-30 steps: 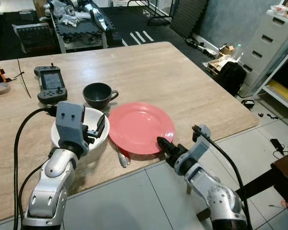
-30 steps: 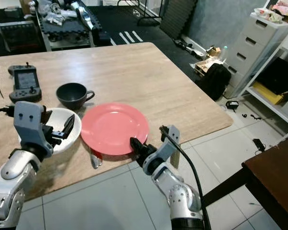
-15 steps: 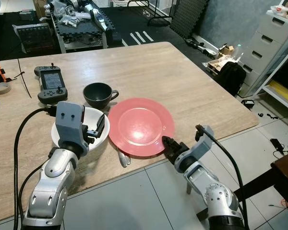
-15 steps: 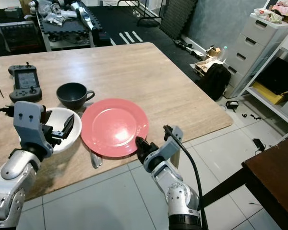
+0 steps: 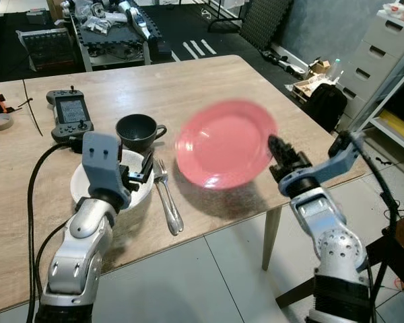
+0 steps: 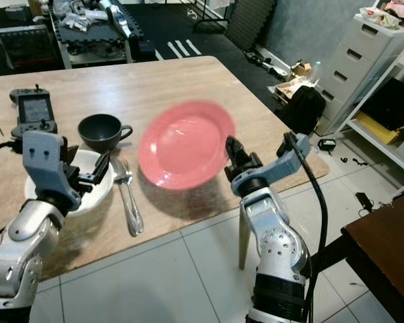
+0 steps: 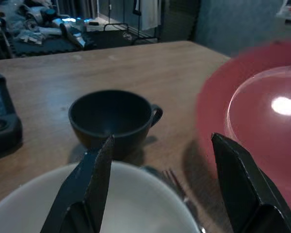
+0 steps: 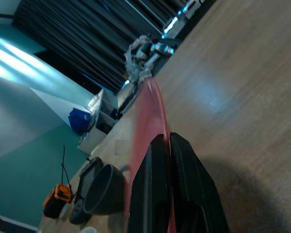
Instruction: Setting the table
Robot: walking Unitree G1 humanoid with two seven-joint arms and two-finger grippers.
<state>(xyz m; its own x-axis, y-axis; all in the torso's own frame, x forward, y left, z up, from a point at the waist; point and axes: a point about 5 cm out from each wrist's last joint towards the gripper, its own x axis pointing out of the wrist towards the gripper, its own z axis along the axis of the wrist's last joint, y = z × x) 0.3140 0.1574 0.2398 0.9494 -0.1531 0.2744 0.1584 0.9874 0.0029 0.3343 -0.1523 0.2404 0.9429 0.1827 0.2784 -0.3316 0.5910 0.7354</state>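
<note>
My right gripper is shut on the rim of the red plate, which hangs tilted and blurred above the wooden table; in the right wrist view the fingers pinch its thin edge. Over the white bowl, near the table's front edge, my left gripper is open with its fingers spread. A dark cup stands just behind the bowl. A fork and a spoon lie side by side to the right of the bowl.
A black handheld controller lies at the back left of the table. A tape roll sits near the left edge. A dark bag and a grey drawer unit stand on the floor to the right.
The right gripper has lifted the plate off the table and carried it up and to the right. The cutlery that the plate partly covered now lies in full sight. The left arm barely moved.
</note>
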